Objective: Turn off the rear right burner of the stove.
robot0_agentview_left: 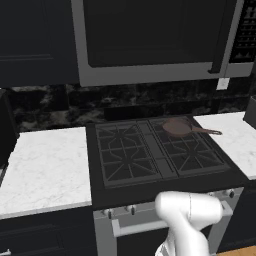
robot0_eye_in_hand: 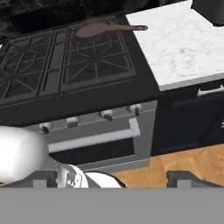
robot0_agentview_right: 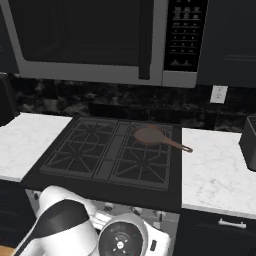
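The stove [robot0_agentview_left: 97,192] is a wide black range with dark cast-iron grates. On its rear right burner [robot0_agentview_left: 156,131] [robot0_eye_in_hand: 118,41] sits a brown frying pan [robot0_agentview_left: 177,126] [robot0_agentview_right: 150,135] [robot0_eye_in_hand: 92,29], handle pointing right. Several small round knobs [robot0_eye_in_hand: 106,114] line the silver front panel above a bar handle [robot0_eye_in_hand: 92,139]. My gripper [robot0_eye_in_hand: 116,180] is open and holds nothing. It hangs in front of the range, above and short of the knobs. In the base views the white arm [robot0_agentview_left: 187,220] rises in front of the oven.
A dark microwave [robot0_agentview_left: 150,40] with a silver frame hangs above the cooktop. White marble counters lie on the left [robot0_agentview_left: 45,165] and the right [robot0_eye_in_hand: 183,43]. A dark appliance [robot0_agentview_right: 249,140] stands at the far right. Dark cabinets [robot0_eye_in_hand: 188,118] and wood floor [robot0_eye_in_hand: 192,162] lie right of the oven.
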